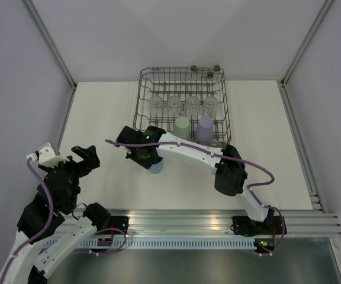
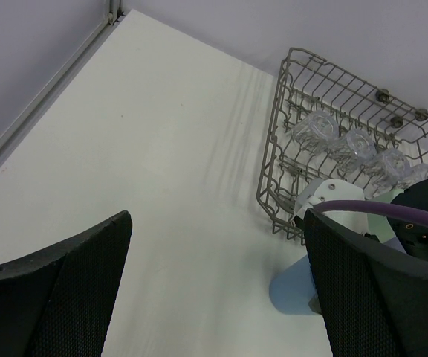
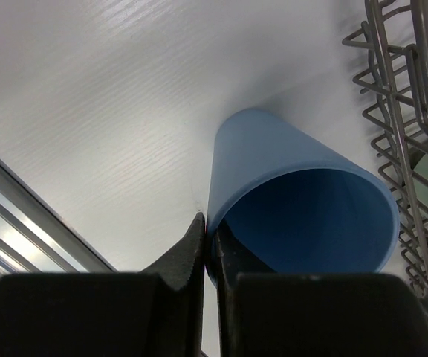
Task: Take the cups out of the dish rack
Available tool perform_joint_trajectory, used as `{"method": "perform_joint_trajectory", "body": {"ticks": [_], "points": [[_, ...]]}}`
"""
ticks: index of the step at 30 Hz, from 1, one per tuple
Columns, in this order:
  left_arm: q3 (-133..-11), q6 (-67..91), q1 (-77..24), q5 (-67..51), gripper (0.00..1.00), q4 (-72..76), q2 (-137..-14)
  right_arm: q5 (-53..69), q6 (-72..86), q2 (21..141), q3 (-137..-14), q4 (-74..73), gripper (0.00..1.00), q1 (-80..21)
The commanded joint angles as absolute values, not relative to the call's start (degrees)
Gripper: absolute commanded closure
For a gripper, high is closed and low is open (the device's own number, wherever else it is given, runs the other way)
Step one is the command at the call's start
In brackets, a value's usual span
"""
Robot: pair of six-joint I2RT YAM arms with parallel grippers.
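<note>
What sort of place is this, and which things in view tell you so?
Probably a robotics lab test cell, not a kitchen: a white table boxed in by plain grey panels, a left arm and right arm bolted to an aluminium rail, and a lone dish rack.

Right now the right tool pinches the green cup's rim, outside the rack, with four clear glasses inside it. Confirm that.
Not green: the right tool pinches the blue cup, as the right wrist view shows. The green cup sits in the dish rack.

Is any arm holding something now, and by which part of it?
The right jaws pinch the blue cup by its rim, one inside, one outside. The left jaws hold nothing.
</note>
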State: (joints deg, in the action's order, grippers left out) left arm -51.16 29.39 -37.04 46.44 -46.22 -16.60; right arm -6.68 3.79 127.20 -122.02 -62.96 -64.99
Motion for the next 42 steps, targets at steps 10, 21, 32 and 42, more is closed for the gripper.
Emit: {"method": "perform_joint_trajectory", "body": {"ticks": [10, 21, 32, 42], "points": [[-50.98, 30.5, -37.09, 46.49, 0.0, -45.97, -17.75, -6.59, 1.93, 124.63, -125.86, -63.28, 0.64, -63.81], [-50.98, 30.5, -37.09, 46.32, 0.0, -46.05, -17.93, -6.33, 1.84, 115.93, -123.05, -58.63, 0.35, -63.37], [-50.8, 29.71, -37.09, 44.13, 0.0, -45.44, -18.72, -12.39, 4.04, 104.43, -113.57, -53.36, 0.02, -60.74], [-50.19, 24.88, -37.09, 37.01, 0.0, -42.01, -23.9, -21.18, 12.39, 92.46, -96.95, -38.94, 0.02, -50.03]]}}
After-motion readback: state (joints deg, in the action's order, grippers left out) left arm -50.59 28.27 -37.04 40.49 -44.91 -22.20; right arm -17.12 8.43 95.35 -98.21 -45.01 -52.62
